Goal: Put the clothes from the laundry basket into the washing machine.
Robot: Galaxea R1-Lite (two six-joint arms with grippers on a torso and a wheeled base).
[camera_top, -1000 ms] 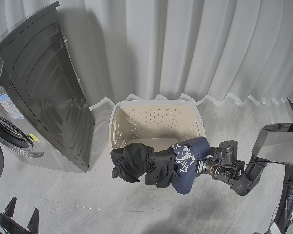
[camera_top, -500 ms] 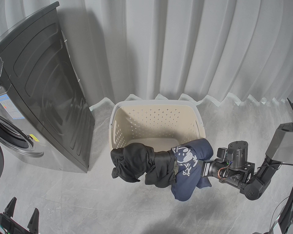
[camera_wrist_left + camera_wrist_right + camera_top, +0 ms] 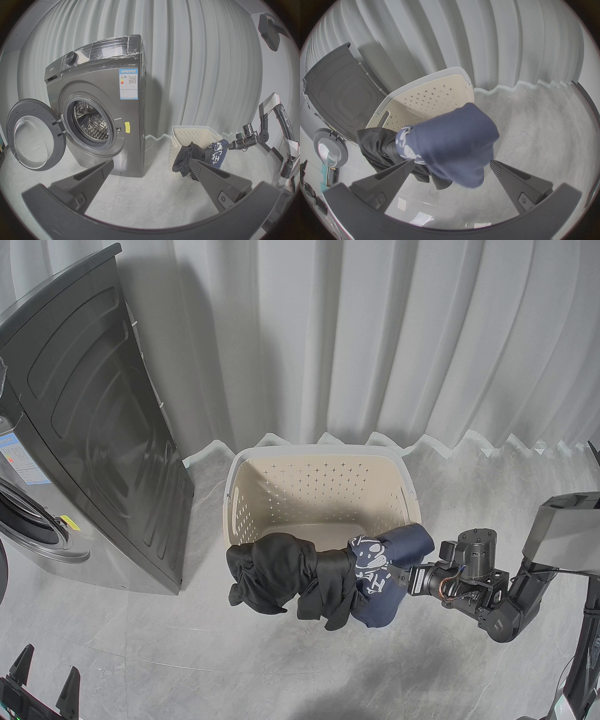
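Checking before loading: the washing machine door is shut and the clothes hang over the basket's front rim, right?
No, the washing machine door stands open, as the left wrist view shows. The clothes do hang over the basket's front rim.

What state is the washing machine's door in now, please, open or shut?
Open. The round door is swung wide beside the washing machine, and the drum shows through the opening.

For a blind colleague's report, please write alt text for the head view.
The right gripper is at a navy garment draped beside black clothes over the near rim of a beige laundry basket; the washing machine stands to the left.
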